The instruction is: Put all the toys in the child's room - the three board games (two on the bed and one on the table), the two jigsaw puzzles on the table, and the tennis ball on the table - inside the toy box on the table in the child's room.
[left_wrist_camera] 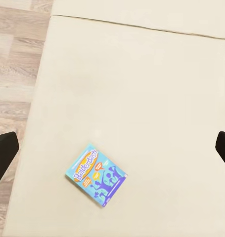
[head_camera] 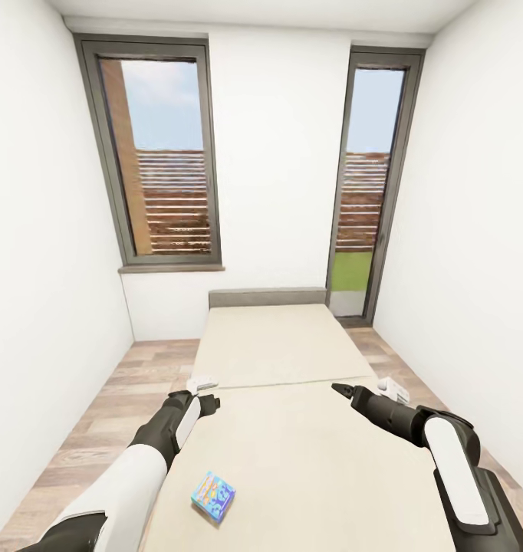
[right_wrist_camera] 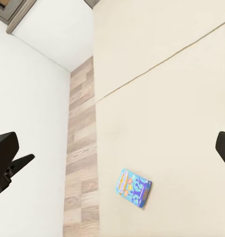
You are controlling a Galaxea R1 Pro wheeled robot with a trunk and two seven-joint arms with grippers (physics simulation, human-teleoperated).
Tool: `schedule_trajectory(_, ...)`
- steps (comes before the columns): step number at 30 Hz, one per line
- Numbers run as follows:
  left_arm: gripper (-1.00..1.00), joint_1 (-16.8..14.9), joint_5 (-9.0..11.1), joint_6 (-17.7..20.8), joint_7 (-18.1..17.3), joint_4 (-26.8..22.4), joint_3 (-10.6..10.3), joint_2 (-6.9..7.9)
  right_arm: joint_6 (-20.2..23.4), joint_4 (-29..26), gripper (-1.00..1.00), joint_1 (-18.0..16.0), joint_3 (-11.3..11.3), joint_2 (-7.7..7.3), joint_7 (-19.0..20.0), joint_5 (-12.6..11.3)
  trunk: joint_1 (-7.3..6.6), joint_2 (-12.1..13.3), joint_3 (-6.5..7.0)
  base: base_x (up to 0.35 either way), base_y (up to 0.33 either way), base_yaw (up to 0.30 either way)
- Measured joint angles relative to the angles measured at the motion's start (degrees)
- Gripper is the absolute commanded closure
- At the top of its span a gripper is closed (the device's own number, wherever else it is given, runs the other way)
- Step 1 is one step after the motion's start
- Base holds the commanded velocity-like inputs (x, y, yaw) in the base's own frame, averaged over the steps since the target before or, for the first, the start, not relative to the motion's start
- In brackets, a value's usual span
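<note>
The bed (head_camera: 292,429) takes up most of the child's room ahead, its near half bare but for one light-blue board game (head_camera: 213,495) lying flat near the left edge. The left tool (head_camera: 208,392) hovers over that edge and the right tool (head_camera: 340,390) above the middle, both released, holding nothing. The step looks like fetching this game: next, lower the left tool onto it and grip it.

The light-blue board game (left_wrist_camera: 97,175) lying on the bed (left_wrist_camera: 142,89) carries an orange logo reading "Balderdash" across its lid, legible in the left wrist view; the smaller print beneath it is too blurred to read
</note>
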Motion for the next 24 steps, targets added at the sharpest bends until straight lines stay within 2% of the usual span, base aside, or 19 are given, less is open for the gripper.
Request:
schedule_trajectory(20, -1.0, 0.0, -0.05, -0.1, 0.0, 0.0, -0.08, 0.0, 0.64, -0.08, -1.0, 0.0, -0.09, -0.08, 0.07, 0.0, 0.0, 0.0, -1.87, 0.0, 0.0, 0.0)
schedule_trajectory(24, -1.0, 0.0, -0.02, -1.09, 0.06, 0.13, -0.08, 0.0, 0.66, -0.08, -1.0, 0.0, 0.15, -0.05, 0.02, -0.04, 0.0, 0.0, -2.25, 0.0, 0.0, 0.0)
